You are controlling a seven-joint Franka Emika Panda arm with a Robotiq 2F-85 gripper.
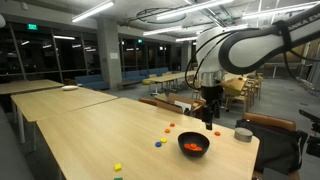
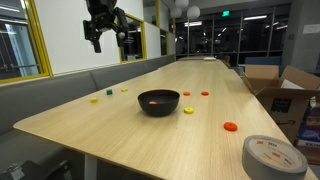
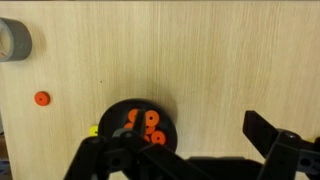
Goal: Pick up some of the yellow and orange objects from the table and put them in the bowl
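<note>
— Where's your pincer?
— My pincer point(image 2: 110, 45) hangs high above the bowl point(image 2: 158, 107), its jaws spread wide with nothing between them.
— And the pieces?
— Several orange pieces point(image 3: 150, 121) lie inside the bowl. More are scattered on the desk point(image 1: 80, 125). A yellow piece point(image 3: 93, 130) sits just beside the bowl's rim, and a lone orange piece point(image 3: 41, 98) lies nearer the tape roll point(image 3: 12, 40).

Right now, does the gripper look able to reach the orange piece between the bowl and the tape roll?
Probably yes: the gripper hangs open above the bowl, and the orange piece lies alone on the table, apart from the tape roll, with nothing over it.
</note>
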